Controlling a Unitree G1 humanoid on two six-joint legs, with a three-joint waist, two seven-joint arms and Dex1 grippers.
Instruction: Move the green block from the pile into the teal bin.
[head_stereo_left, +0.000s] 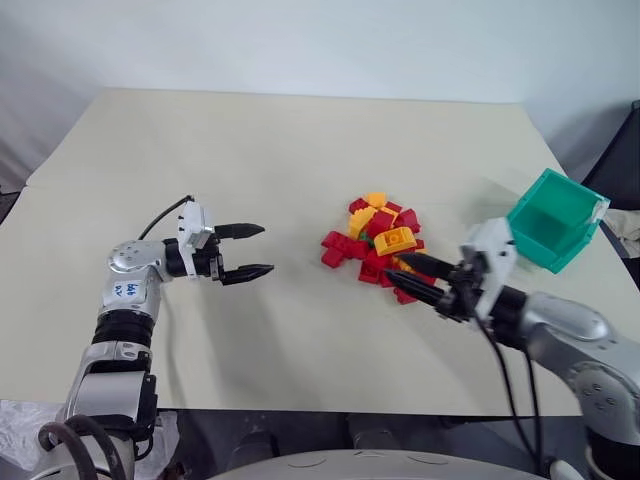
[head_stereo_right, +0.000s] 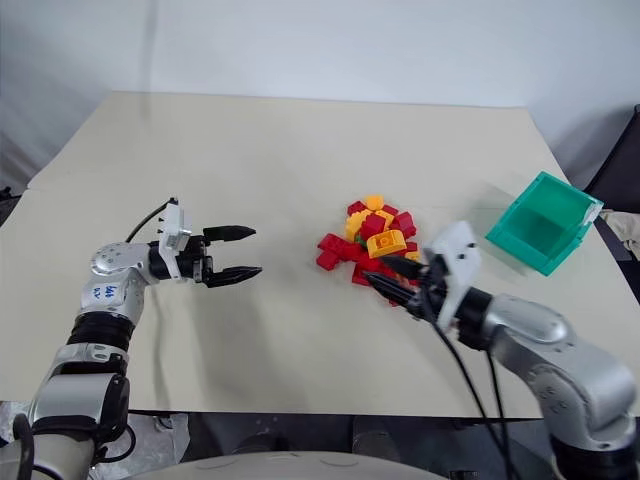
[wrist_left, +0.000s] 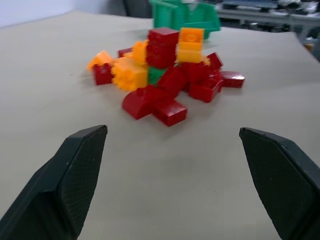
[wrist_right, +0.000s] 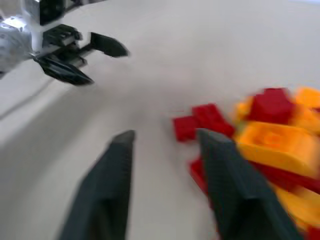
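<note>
The pile (head_stereo_left: 380, 240) of red and yellow-orange bricks lies right of the table's middle. The green block (wrist_left: 156, 75) shows as a small dark-green patch low in the pile, between a yellow brick and red ones. The teal bin (head_stereo_left: 545, 250) stands tilted at the table's right side, beyond the pile. My right gripper (head_stereo_left: 398, 267) hovers at the pile's near right edge, pointing left, open with a narrow gap and nothing between its fingers (wrist_right: 220, 170). My left gripper (head_stereo_left: 262, 249) is open well left of the pile, pointing at it, holding nothing.
The beige table (head_stereo_left: 300, 150) stretches wide to the left and back, with its front edge close below both arms. A black cable (head_stereo_left: 160, 215) loops off my left wrist. A pale cloth (head_stereo_left: 628, 225) and a dark object sit past the table's right edge.
</note>
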